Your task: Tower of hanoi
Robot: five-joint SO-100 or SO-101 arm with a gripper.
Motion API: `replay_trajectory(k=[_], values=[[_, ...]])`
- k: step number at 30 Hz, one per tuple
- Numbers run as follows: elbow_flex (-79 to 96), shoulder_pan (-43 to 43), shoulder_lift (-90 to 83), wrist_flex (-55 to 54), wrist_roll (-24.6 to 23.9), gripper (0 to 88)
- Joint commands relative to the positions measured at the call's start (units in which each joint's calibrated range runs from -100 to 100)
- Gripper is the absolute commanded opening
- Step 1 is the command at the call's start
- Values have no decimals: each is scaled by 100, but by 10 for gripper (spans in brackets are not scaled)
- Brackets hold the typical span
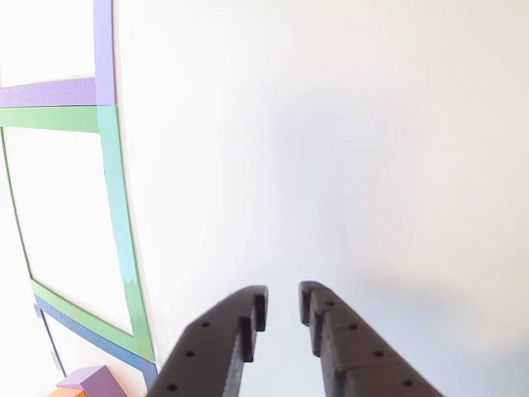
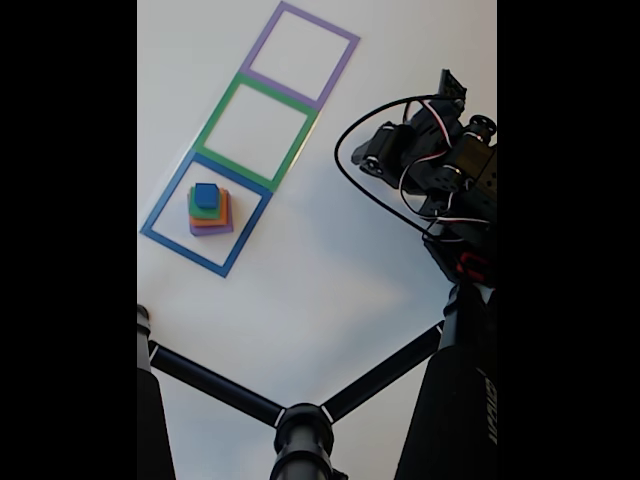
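The tower of hanoi (image 2: 210, 212) stands stacked inside the blue tape square: purple block (image 2: 213, 230) at the base, then orange (image 2: 214, 222), green (image 2: 203, 211), and the blue cube (image 2: 207, 195) on top. In the other view, a corner of the purple block (image 1: 101, 380) and a sliver of orange (image 1: 69, 393) show at the bottom left. My gripper (image 1: 283, 303) enters from the bottom edge, its black fingers a little apart, open with nothing between them, over bare white table to the right of the tape squares. The arm (image 2: 430, 160) is folded at the right of the fixed view.
Three tape squares lie in a row: blue (image 2: 160, 238), green (image 2: 222, 103) and purple (image 2: 262, 42). A black tripod (image 2: 300, 425) spreads across the lower part of the fixed view. White table (image 2: 330, 270) lies between the squares and the arm.
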Motion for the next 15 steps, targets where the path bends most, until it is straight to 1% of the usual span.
replay_trajectory(k=[1, 4, 9, 15], values=[[-81, 20, -85, -23, 50, 0], [-81, 20, -85, -23, -1, 0], [-81, 1, -85, -23, 100, 1], [-81, 1, -85, -23, 83, 6]])
